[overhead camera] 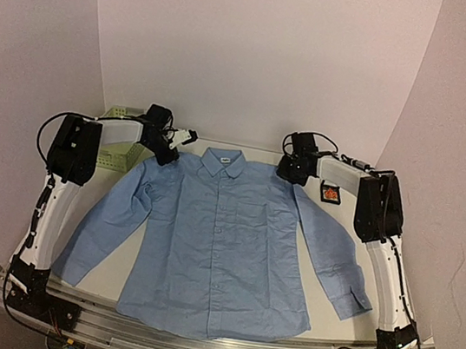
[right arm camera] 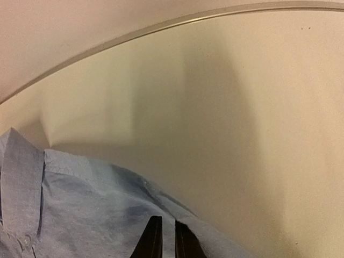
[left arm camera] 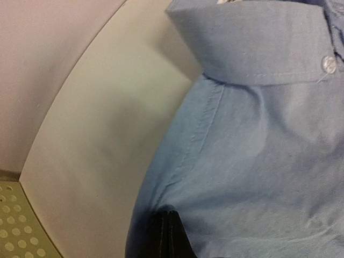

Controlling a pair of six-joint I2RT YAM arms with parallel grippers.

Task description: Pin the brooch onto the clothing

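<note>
1. Left end effector (left arm camera: 168, 217), closest to its wrist camera, had its black jaws pressed together on the clothing (overhead camera: 218, 243) at the shoulder on that arm's side, near the collar (left arm camera: 258, 43); whether any fabric was caught between them could not be told
2. Right end effector (right arm camera: 168, 223) stood at the edge of the other shoulder; its jaws were a narrow slit apart, tips down at the blue fabric
3. Clothing lay flat and buttoned on the bench (overhead camera: 110, 266), front up, collar toward the far wall, sleeves angled outward
4. Brooch (overhead camera: 330, 191), orange-red, sat in a small black-framed box (overhead camera: 335, 201) on the bench, just beside the shirt's right-side shoulder; a green basket (overhead camera: 117, 155) sat at the far left, by the left arm
</note>
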